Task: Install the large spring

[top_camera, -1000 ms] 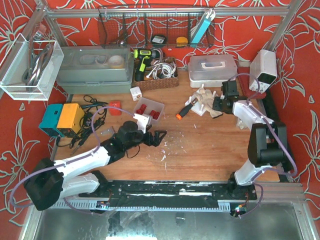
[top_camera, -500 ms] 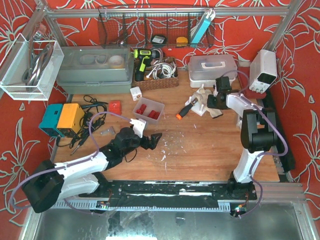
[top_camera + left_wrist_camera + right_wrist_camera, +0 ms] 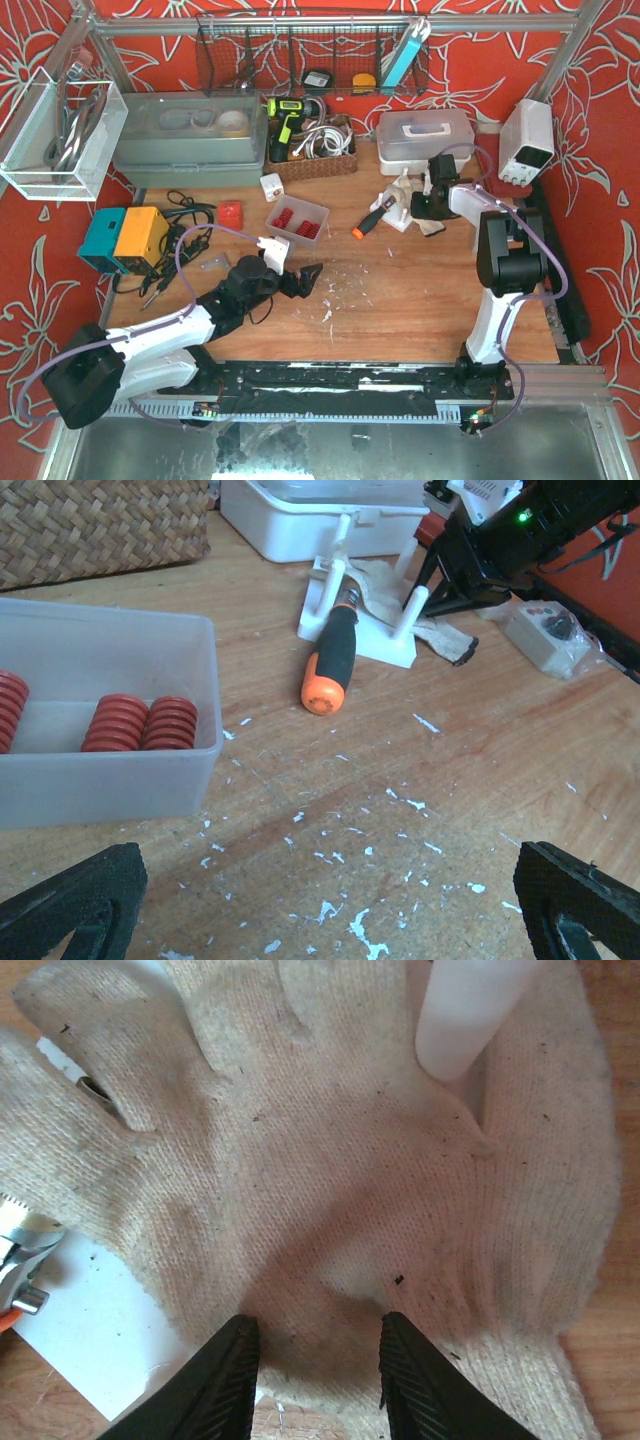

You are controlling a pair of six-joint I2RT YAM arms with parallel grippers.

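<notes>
Black left gripper [image 3: 325,905] is spread wide and empty, hovering low over the table [image 3: 480,770] just short of the clear bin [image 3: 110,780]. Large red springs [image 3: 140,723] lie inside it, untouched. Right gripper [image 3: 315,1370] is narrowly parted, tips on the glove [image 3: 330,1160] draped over the white fixture [image 3: 360,645]. Step looks like taking the glove off the fixture. Next, the right must close on the glove. The glove probably has to come off first.
</notes>
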